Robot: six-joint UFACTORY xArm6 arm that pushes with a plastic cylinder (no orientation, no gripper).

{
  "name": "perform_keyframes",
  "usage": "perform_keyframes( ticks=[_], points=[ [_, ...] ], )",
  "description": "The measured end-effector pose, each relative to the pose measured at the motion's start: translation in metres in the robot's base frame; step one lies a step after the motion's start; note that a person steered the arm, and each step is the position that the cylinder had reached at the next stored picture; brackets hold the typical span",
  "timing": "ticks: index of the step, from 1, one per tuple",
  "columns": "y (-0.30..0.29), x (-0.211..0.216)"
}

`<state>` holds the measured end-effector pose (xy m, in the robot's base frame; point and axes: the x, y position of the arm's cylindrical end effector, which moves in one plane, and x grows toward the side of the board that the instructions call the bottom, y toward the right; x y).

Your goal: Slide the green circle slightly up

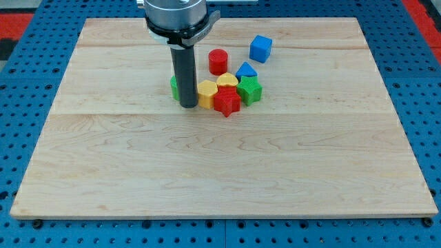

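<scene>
Rod, no claw: my tip (189, 106) carries nothing and rests on the pale wooden board (207, 172), whose near half lies open to the view's bottom edge. Green circle block (174, 86) sits touching the rod at the view's left, mostly hidden. Right of tip: yellow block (207, 94), red star block (227, 101), green star block (249, 89), yellow heart block (227, 80). Farther: blue triangle block (246, 69), red cylinder block (218, 61), blue cube block (260, 48)

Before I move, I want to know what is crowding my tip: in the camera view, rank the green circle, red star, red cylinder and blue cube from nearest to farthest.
Measured from my tip:
1. Green circle, touching the rod on the view's left, mostly hidden.
2. Red star, just to the view's right.
3. Red cylinder, toward the view's top.
4. Blue cube, farthest, top right.
</scene>
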<state>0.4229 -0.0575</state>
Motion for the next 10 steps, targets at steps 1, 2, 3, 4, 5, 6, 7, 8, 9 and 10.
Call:
perform_keyframes(
  ticks=[1, 2, 3, 4, 5, 6, 7, 8, 9, 10],
  points=[
    [-0.011, 0.008],
    [-0.047, 0.011],
    [-0.071, -0.008],
    [-0.054, -0.030],
    [-0.061, -0.033],
    [-0.074, -0.007],
    [-0.052, -0.003],
    [-0.038, -0.005],
    [-0.038, -0.019],
    [-0.038, -0.033]
  ],
)
